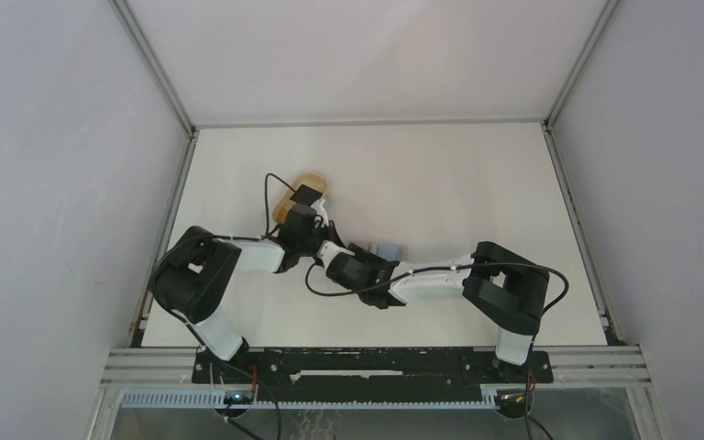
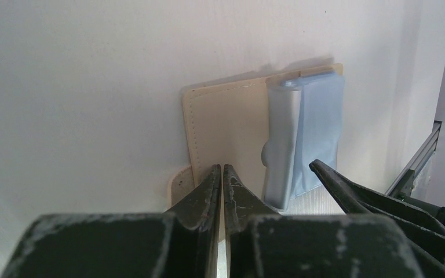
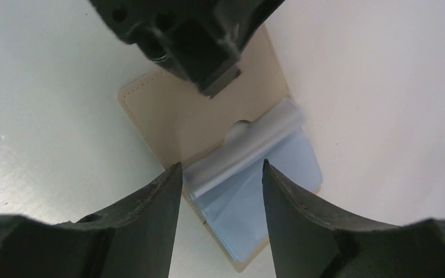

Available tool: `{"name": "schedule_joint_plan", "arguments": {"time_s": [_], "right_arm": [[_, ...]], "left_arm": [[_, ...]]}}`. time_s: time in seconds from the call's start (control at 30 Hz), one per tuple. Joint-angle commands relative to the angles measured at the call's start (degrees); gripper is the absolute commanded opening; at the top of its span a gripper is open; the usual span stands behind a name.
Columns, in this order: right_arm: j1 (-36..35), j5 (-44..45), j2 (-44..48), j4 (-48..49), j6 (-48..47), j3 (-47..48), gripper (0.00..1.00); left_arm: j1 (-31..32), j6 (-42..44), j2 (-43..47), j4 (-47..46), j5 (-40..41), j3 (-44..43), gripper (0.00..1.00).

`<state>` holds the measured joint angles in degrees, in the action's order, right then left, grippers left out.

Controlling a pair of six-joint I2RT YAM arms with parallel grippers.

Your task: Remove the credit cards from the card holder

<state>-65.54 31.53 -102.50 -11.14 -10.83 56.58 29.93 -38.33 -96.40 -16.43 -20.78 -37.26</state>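
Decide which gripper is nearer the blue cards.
Right. The right gripper, open, hangs directly over the cards; the left gripper, shut, sits at the holder, on its other side.

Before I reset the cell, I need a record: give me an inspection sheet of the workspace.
Surface: white table.
Job's things: tan holder flat on the table; blue cards lying on it.
Clutter: oval tray beyond the holder.
Grippers: left pincer shut, tips at the holder's edge; right pincer open, astride the cards.
Cables: black cable looping beside the tray.
Surroundings: white walls.
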Motion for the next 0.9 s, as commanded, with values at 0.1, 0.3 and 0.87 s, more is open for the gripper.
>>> {"name": "schedule_joint_plan", "arguments": {"time_s": [0.1, 0.3, 0.87], "right_arm": [[-1.82, 8.50, -2.89, 16.64, -7.64, -3.29, 0.59], [-1.87, 9.59, -4.92, 19.90, -8.20, -6.74, 0.53], [6.81, 5.40, 0.25, 20.10, 0.59, -5.14, 0.00]], "left_arm": [[0.39, 4.73, -4.78, 5.46, -3.17, 0.88, 0.10], [0.39, 6.51, -4.98, 5.64, -4.32, 0.96, 0.10], [0.35, 9.43, -4.49, 7.00, -5.95, 0.61, 0.12]]}}
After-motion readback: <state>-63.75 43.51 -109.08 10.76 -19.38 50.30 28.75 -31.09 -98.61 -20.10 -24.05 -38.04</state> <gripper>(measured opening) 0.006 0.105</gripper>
